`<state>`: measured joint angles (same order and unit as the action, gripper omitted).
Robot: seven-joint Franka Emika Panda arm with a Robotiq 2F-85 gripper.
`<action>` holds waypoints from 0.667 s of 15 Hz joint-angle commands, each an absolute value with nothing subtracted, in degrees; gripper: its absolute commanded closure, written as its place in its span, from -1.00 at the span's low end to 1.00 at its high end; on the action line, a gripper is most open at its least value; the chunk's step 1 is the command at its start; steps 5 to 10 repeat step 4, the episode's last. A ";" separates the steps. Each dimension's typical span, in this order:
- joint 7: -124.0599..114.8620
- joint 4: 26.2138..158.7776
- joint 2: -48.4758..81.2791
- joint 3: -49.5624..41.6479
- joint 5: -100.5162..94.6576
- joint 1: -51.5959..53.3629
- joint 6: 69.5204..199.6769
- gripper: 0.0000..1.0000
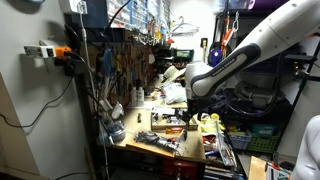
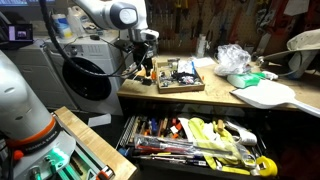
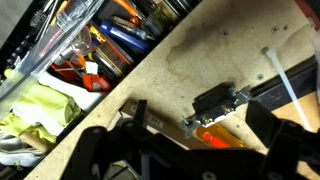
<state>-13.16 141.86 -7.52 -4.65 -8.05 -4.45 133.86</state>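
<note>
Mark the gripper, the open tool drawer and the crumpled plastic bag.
gripper [image 2: 145, 66]: exterior view, midway between fingertips.
open tool drawer [image 2: 268, 165]: exterior view, front rim.
crumpled plastic bag [image 2: 232, 57]: exterior view, middle.

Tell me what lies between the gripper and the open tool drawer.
In the wrist view, stained benchtop with a flat piece of cardboard on it runs from the gripper to the bench edge, with the drawer just beyond. A small black part lies on the benchtop below the fingers.

White rounded arm [image 1: 262, 42], black tool [image 2: 146, 62]
</note>
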 commanded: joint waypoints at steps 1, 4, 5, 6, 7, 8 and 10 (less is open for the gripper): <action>-13.05 142.16 -8.12 -4.07 -7.93 -4.99 133.77 -1.00; -13.04 142.68 -8.80 -4.01 -7.91 -5.03 133.82 -1.00; -13.04 142.68 -8.80 -4.01 -7.91 -5.03 133.82 -1.00; -13.04 142.68 -8.80 -4.01 -7.91 -5.03 133.82 -1.00; -13.04 142.68 -8.80 -4.01 -7.91 -5.03 133.82 -1.00; -13.04 142.68 -8.80 -4.01 -7.91 -5.03 133.82 -1.00; -13.04 142.68 -8.80 -4.01 -7.91 -5.03 133.82 -1.00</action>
